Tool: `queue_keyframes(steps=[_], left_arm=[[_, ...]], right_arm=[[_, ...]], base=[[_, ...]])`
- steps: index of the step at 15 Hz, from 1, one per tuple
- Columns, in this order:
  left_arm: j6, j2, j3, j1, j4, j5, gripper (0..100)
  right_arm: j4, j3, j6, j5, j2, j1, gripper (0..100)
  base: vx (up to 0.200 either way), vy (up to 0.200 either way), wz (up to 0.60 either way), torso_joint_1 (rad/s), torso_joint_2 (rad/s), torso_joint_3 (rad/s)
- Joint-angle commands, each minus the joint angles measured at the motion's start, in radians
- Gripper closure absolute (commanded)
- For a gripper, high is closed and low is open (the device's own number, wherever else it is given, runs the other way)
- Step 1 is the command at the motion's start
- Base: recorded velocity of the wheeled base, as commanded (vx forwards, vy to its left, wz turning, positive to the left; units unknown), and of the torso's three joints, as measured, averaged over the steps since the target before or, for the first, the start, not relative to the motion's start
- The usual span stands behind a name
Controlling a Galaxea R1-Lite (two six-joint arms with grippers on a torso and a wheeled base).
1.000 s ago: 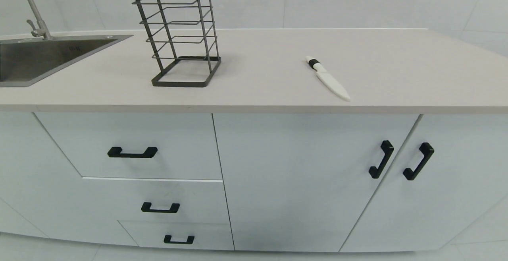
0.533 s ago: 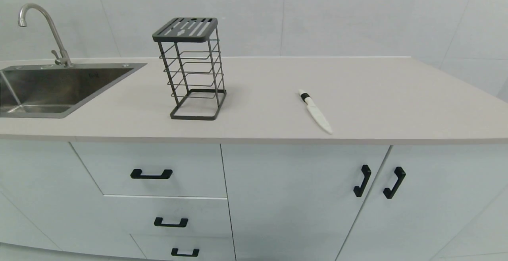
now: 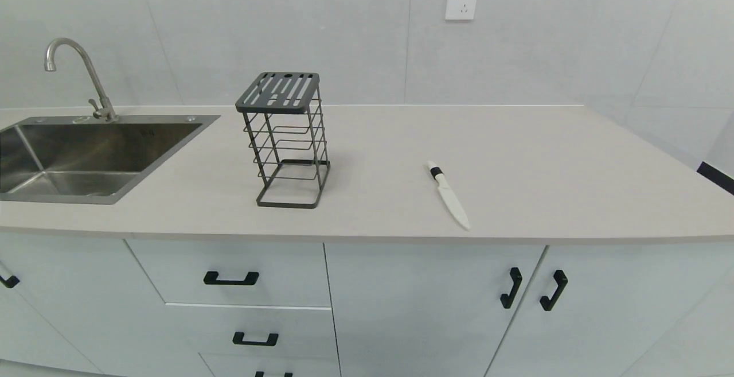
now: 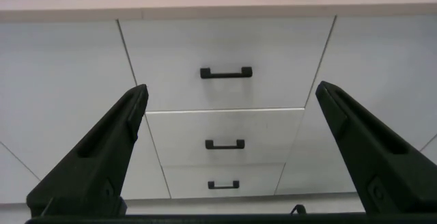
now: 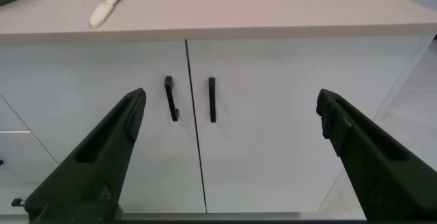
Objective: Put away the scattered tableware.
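Observation:
A white knife point(image 3: 448, 194) with a black band on its handle lies flat on the countertop point(image 3: 516, 153), right of centre and close to the front edge; the right wrist view catches the knife point(image 5: 104, 9) too. A black wire knife rack point(image 3: 285, 139) with a slotted top stands left of it, upright and with nothing in it. My left gripper point(image 4: 229, 104) hangs open in front of the drawers, above counter height. My right gripper point(image 5: 232, 108) is open too, facing the double cabinet doors.
A steel sink point(image 3: 86, 153) with a curved tap point(image 3: 86, 76) sits at the counter's left end. Below the counter are drawers with black handles point(image 3: 231, 278) and cabinet doors with two vertical handles point(image 3: 532, 288). A wall socket point(image 3: 461, 3) is on the tiled wall.
The head camera has tilted up: the counter, rack and knife sit lower in the picture, and the tap and wall socket have come into sight. The knife and rack keep their places on the counter.

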Motion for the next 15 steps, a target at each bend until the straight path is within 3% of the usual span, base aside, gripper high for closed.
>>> queue_keyframes(steps=[1,4,11,15], left_arm=[[0.000,0.001,0.000,0.001,0.000,0.000,0],[0.000,0.001,0.000,0.001,0.000,0.000,0],[0.000,0.001,0.000,0.001,0.000,0.008,0],[0.000,0.001,0.000,0.001,0.000,0.008,0]], right_arm=[[0.000,0.000,0.000,0.000,0.002,0.000,0],[0.000,0.000,0.000,0.000,0.002,0.000,0],[0.000,0.000,0.000,0.000,0.002,0.000,0],[0.000,0.000,0.000,0.000,0.002,0.000,0]], base=[[0.200,0.000,0.00,0.295,-0.50,-0.246],[0.200,0.000,0.00,0.271,-0.52,-0.243],[0.000,0.000,0.00,0.068,-0.11,-0.057],[0.000,0.000,0.00,0.232,-0.44,-0.211]])
